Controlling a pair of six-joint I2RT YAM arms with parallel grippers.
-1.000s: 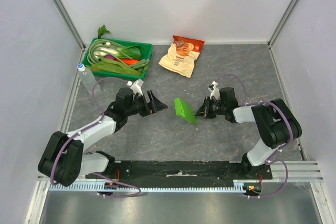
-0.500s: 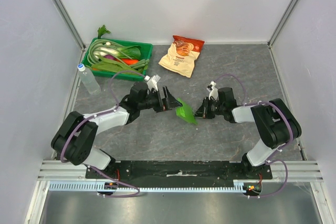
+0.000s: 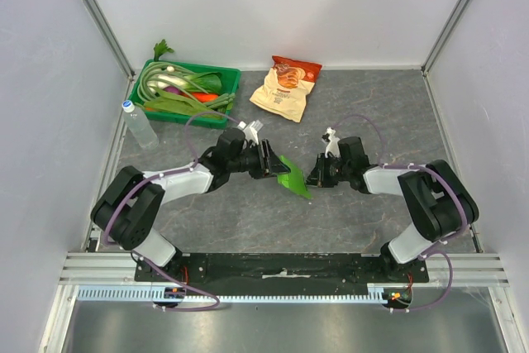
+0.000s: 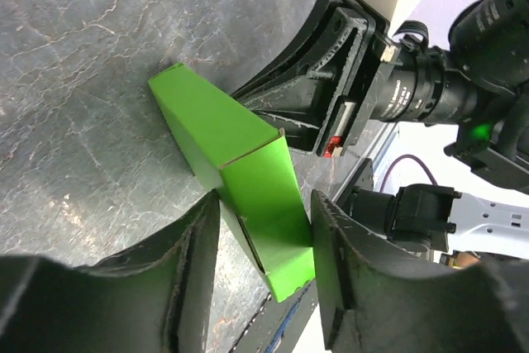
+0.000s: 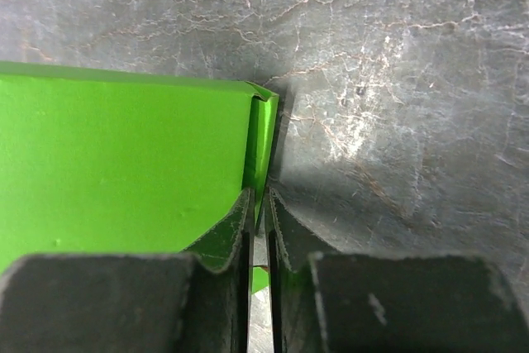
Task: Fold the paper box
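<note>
The left end effector [image 3: 271,160] has swung in across the desk [image 3: 248,221] and now straddles, jaws open, the box [image 3: 293,177] at mid-desk, while the right end effector [image 3: 315,178] pinches its far edge, so folding can likely begin.

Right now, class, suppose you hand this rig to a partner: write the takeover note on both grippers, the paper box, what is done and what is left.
Right gripper: shut, pinching a thin edge of the paper box.
Left gripper: open, one finger on each side of the box's other end, not clamped.
Box: tilted on edge in the middle of the table, between the two grippers.
Done: box gripped at one edge; it looks partly opened into a sleeve.
Left: close the left gripper on it, then fold the flaps; none look tucked yet.
</note>
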